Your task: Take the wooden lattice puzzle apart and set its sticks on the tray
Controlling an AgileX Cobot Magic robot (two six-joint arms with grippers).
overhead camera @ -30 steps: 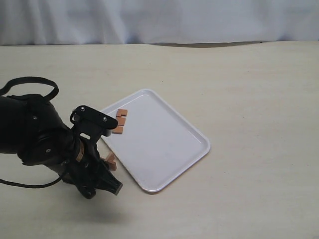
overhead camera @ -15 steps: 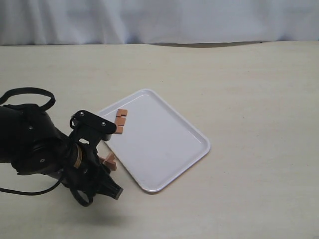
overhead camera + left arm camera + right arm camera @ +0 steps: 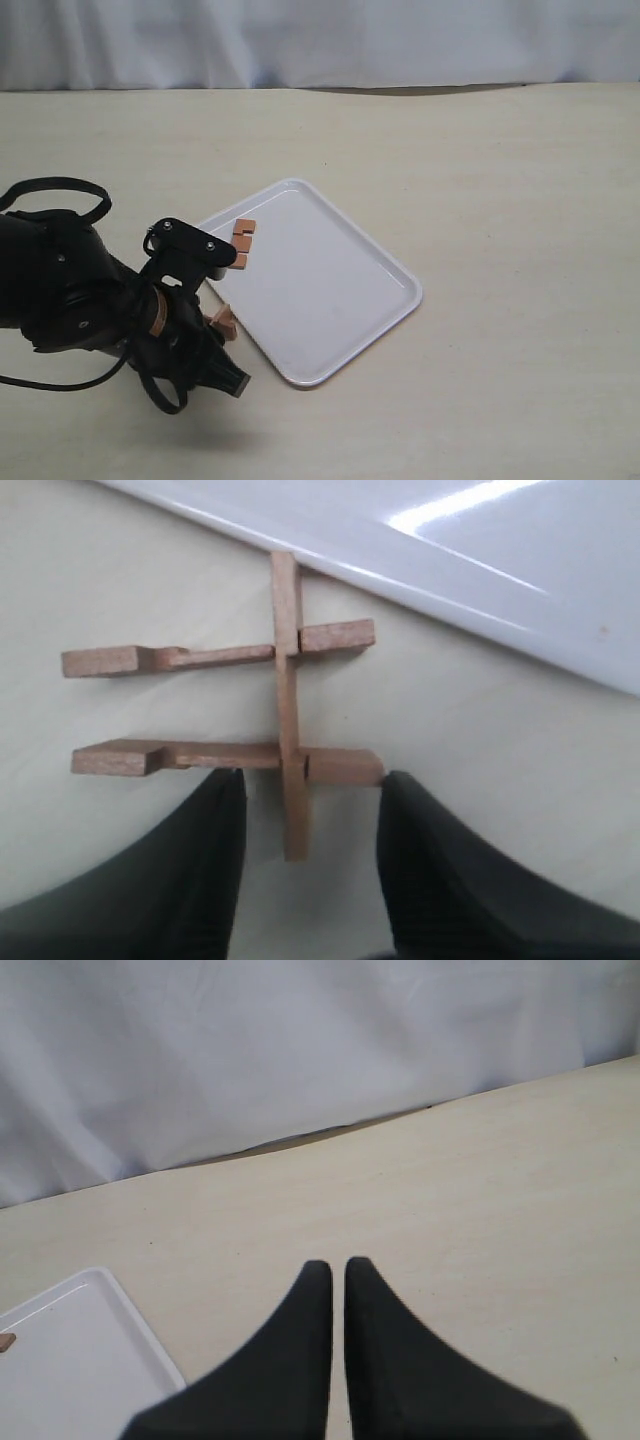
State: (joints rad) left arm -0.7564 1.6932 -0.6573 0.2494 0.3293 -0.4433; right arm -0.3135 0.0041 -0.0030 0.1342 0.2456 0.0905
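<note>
Puzzle [image 3: 224, 322] (mostly behind left arm [image 3: 70, 295])

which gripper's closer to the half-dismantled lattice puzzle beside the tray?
Left. The left gripper hangs right over the lattice puzzle, jaws open either side of one stick. The right gripper is shut and far off; its camera shows the tray corner, not the puzzle.

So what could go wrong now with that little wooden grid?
The left gripper straddles one stick with open jaws; closing may also catch the crossing stick, dragging the whole wooden lattice puzzle. The straddled stick's far tip sits by the tray rim and could jam there.
</note>
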